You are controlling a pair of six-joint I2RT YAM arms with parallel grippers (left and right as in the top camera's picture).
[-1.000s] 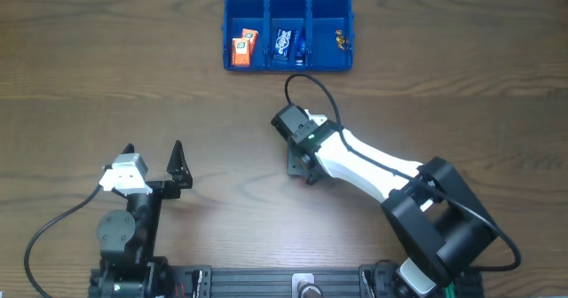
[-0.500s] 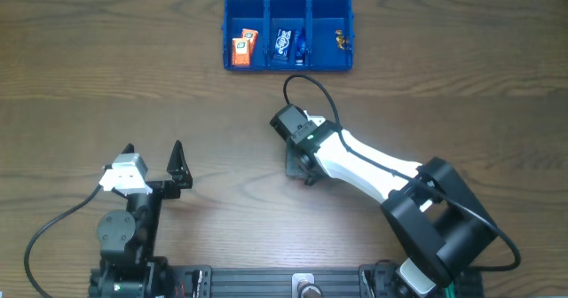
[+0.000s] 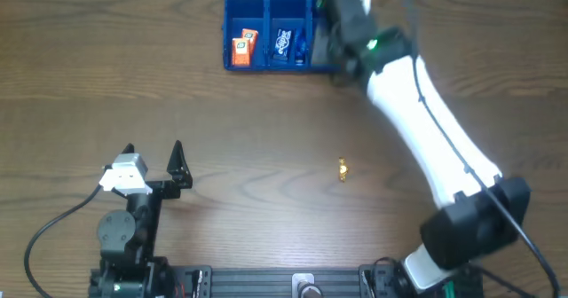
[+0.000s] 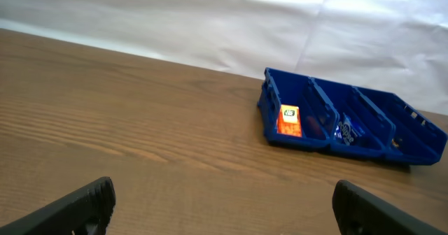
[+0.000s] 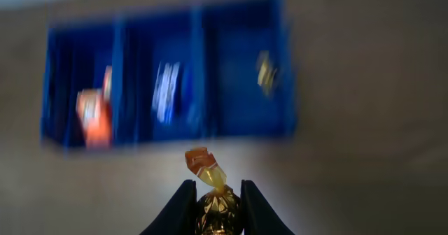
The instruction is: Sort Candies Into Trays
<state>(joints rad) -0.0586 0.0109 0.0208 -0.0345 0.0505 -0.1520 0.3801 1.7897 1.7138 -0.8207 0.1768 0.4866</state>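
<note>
Right gripper (image 5: pixel 215 191) pinches crinkly gold-foil candy (image 5: pixel 207 169) — blue three-bin tray (image 5: pixel 161 136) near.

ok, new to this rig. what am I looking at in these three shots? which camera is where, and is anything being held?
These are two robot arms at a wooden table, each ending in a two-finger gripper. One picture looks straight down from above. The other two come from a camera on each arm's wrist.

On the table sits a blue tray with three compartments: orange boxes at one end, blue-wrapped candies in the middle, and a gold piece at the other end. A loose gold candy lies on the bare table.

The right gripper is shut on a gold-wrapped candy, close to the tray. The left gripper is open and empty, near its base.
</note>
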